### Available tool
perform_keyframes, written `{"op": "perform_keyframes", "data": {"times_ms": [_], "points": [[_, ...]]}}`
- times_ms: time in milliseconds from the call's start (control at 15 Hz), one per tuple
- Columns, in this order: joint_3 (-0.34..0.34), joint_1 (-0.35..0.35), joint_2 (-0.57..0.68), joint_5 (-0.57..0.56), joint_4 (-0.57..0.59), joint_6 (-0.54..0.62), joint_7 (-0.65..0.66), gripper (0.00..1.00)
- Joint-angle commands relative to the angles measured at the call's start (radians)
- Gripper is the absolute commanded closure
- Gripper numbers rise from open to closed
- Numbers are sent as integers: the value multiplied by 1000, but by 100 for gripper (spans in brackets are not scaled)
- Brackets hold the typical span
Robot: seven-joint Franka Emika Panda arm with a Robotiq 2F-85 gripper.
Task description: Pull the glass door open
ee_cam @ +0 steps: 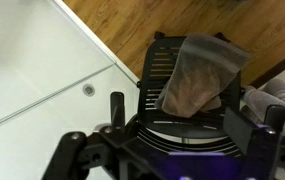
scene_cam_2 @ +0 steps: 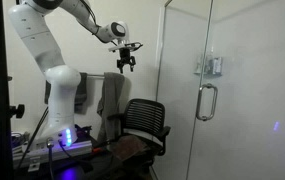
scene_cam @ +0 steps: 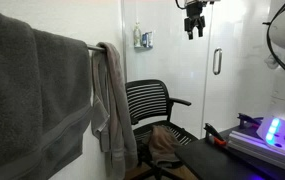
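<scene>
The glass door (scene_cam: 237, 60) is a tall whitish frosted panel with a short vertical silver loop handle (scene_cam: 217, 62). It also shows in an exterior view (scene_cam_2: 187, 90) with its handle (scene_cam_2: 207, 101) at the panel's edge. The door looks shut. My gripper (scene_cam: 193, 24) hangs high in the air in front of the glass, above and to the side of the handle and well apart from it. It also shows at the end of the white arm (scene_cam_2: 128, 61). In the wrist view the gripper (ee_cam: 195, 106) points down, open and empty.
A black mesh office chair (scene_cam: 152, 105) with a brown cloth (ee_cam: 197, 70) on its seat stands below the gripper. Behind the glass is a small shelf of bottles (scene_cam: 143, 39). Grey towels (scene_cam: 37, 85) hang on a rail. A lit device (scene_cam: 272, 132) sits on the robot's table.
</scene>
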Motion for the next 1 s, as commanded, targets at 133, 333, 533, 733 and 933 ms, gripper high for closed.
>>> {"op": "perform_keyframes", "data": {"times_ms": [133, 333, 533, 733, 933], "points": [[-2, 7, -9, -16, -22, 41, 60, 0], [-36, -52, 60, -21, -56, 219, 212, 0], [-106, -137, 136, -69, -81, 407, 282, 0], [-194, -234, 242, -108, -54, 592, 313, 0], [-245, -290, 331, -75, 3, 681, 381, 0]]}}
